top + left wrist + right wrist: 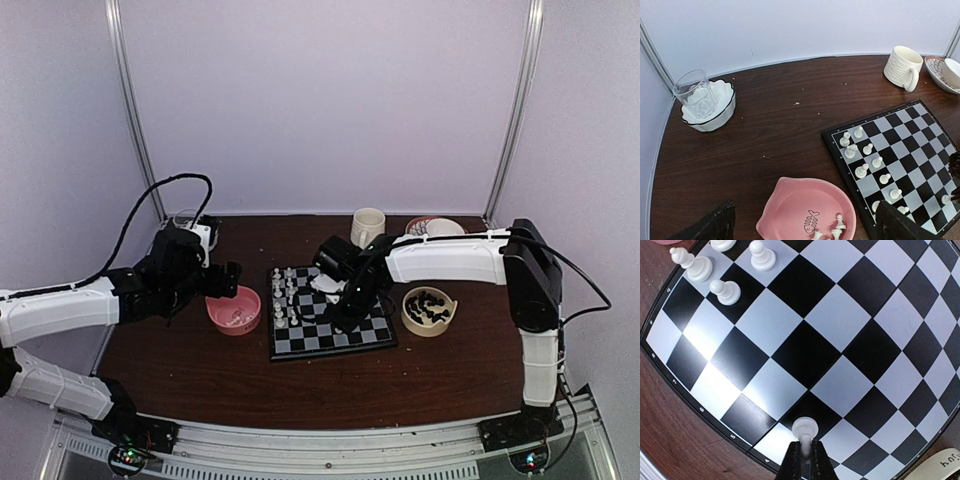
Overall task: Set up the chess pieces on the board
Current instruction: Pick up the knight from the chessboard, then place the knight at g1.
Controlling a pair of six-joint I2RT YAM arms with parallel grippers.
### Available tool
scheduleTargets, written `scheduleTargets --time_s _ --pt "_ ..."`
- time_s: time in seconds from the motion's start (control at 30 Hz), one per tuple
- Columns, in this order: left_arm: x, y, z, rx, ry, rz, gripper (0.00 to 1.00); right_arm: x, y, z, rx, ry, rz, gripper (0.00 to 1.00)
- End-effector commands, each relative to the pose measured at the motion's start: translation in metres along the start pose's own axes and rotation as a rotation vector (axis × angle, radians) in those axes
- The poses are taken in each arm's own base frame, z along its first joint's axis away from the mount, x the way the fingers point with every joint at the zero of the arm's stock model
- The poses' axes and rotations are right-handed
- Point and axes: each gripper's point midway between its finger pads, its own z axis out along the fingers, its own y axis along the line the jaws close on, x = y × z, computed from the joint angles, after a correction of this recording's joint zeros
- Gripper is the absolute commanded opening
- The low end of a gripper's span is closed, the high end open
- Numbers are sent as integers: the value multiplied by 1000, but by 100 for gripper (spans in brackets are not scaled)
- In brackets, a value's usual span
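Note:
The board [372, 333] lies mid-table, and several white chess pieces [285, 297] stand along its left side. My right gripper [350, 312] hangs low over the board [805, 350], shut on a white pawn [804, 429] near the board's edge. In the right wrist view four more white pieces [699, 267] stand at the top left. My left gripper [225, 278] is open above a pink bowl [790, 205] that holds a few white pieces [839, 222]. Its dark fingers [715, 225] frame the bowl, touching nothing. Rows of white pieces [863, 160] stand on the board [920, 135].
A tan bowl [446, 316] of black pieces sits right of the board. Behind the board stand a cream mug [367, 226] and a patterned dish [435, 228]. At the back left a glass [696, 94] stands in a white bowl [722, 112].

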Motion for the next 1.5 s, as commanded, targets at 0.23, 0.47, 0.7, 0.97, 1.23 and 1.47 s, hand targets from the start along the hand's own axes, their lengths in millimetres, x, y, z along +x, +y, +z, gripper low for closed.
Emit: scheduleTargets --time_s 0.23,0.47,0.7,0.97,1.23,1.47 --pt "-12 6 -10 1 -77 -46 97 -23 26 -21 -29 -124 -61 0" --pt "-10 7 -9 -4 -75 -47 98 -43 54 -37 -67 -229 -130 0" --pt "-10 8 -13 4 -86 -57 97 -58 67 -37 -72 -254 -149 0" --pt "-4 11 -10 -14 -74 -65 98 -68 86 -39 -88 -253 -197 0" --pt "-4 13 -9 -22 -66 -69 98 -72 100 -27 -92 -224 -264 0" --pt "-5 14 -10 -31 -69 -59 97 -75 104 -11 -56 -178 -290 0"
